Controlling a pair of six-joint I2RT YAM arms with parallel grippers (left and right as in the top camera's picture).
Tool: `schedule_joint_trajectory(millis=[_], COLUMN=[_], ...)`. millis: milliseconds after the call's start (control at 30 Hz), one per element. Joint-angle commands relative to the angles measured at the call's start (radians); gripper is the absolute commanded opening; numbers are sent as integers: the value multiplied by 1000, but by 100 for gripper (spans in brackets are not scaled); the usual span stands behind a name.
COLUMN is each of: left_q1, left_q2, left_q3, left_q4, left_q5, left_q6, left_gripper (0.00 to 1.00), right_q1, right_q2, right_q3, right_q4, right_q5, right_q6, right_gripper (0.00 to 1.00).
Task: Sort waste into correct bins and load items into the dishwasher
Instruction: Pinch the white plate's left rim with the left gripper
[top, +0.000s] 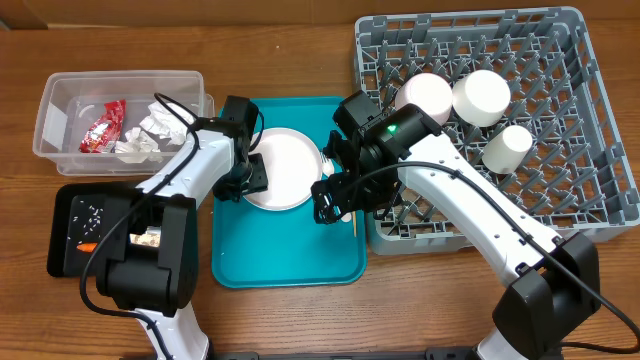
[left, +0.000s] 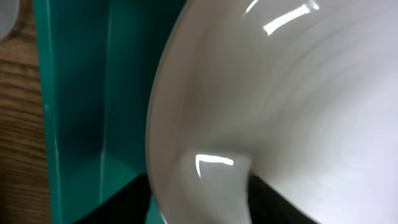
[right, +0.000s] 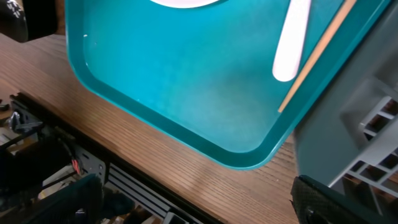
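From overhead, the round, glossy white plate (top: 285, 165) lies flat at the back of the smooth teal tray (top: 290, 260). The left gripper (top: 250, 178) is at the plate's left rim. The right gripper (top: 335, 200) hangs over the tray's right edge with its jaws spread wide and empty. Just beside it a thin wooden stick (top: 352, 224) lies with its long axis running front to back.

On the right, the grey plastic dish rack (top: 590, 180), a lattice with upright pegs, holds two white bowls (top: 425, 92) (top: 482, 95) and a small white cup (top: 507, 147). On the left, the clear tub (top: 60, 110) holds a shiny red wrapper (top: 103, 127) and crumpled napkins (top: 150, 135). The matte black tray (top: 70, 215) in front of it carries an orange carrot (top: 88, 246) and pale rice scraps (top: 95, 212).

In the left wrist view, the plate's curved rim passes between two dark fingers (left: 124, 202). At this close range I cannot tell whether they are actually gripping it.

In the right wrist view, the rounded end of the white fork (right: 289, 43) and the straight stick lie side by side on the tray. Both slant from upper right to lower left, next to the rack's grey wall.
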Motion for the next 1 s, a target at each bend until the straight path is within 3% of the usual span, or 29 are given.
schedule_joint_trajectory(millis=[0,133,233,467,700,967], left_q1=[-6,-6,-7,-7,-6,-6], left_q2=[-16,-16,-16,-16,-16,-17], left_q3=[-6,-6,-9,-19,-19,-19], left_q4=[5,7,12,27,25,23], left_q5=[-16,-16,-18,-18,-17,-16], left_q6=[-14,-14,-14,-14,-14,-13], left_gripper=[47,46,36,30,5,4], right_q1=[3,3,3,3,3,3], right_q2=[-25,-25,-25,-25,-25,-25], right_q3=[-5,-5,-5,-5,-5,-5], right_q4=[4,4,4,3,5,5], right_q5=[17,16,16,16,16,24], right_q6=[-1,-1,-1,-1,-1,-1], right_gripper=[100,100,100,100,100,100])
